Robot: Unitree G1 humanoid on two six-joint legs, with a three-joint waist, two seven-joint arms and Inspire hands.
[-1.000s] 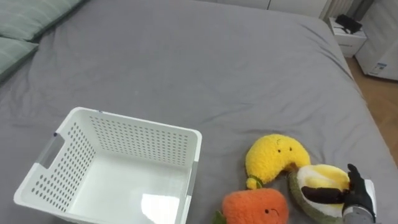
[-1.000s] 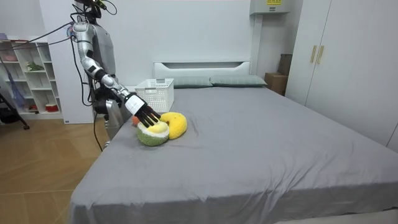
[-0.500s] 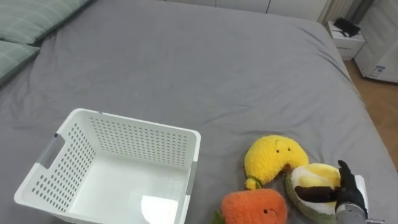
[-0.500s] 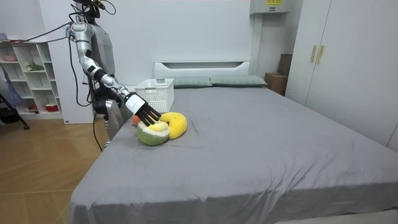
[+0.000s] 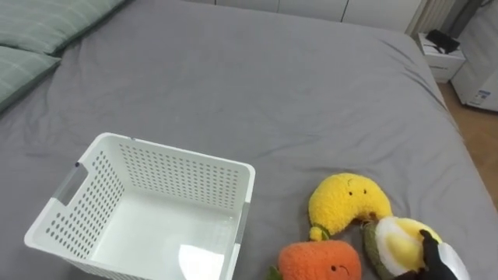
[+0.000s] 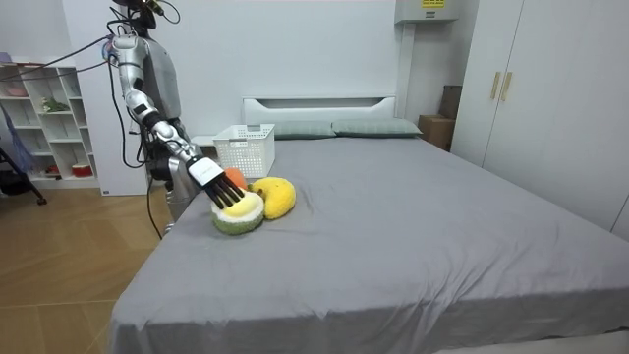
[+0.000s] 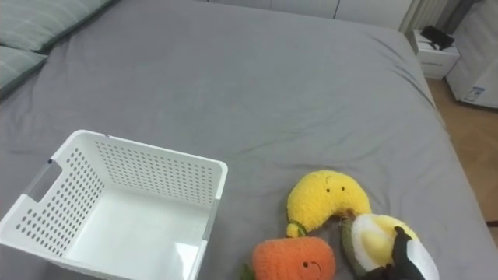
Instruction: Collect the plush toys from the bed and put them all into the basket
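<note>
Right arm stretched forward and down from the shoulder, right hand (image 5: 437,259) in the frame's lower right corner, fingers (image 6: 233,204) straight and spread

Two pale green pillows (image 5: 47,23) are lying at the upper left of the eye views. A white nightstand (image 5: 442,62) is standing at the far right, carrying a small dark object (image 5: 445,39). In the room view, a white wardrobe (image 6: 550,108) is lining the right wall, and an open shelf (image 6: 44,128) is standing at the left on the wooden floor (image 6: 69,285).

Basket (image 5: 183,177) left on bed (image 5: 257,93); toy cluster (image 5: 342,208) right, apparently touching one another.
</note>
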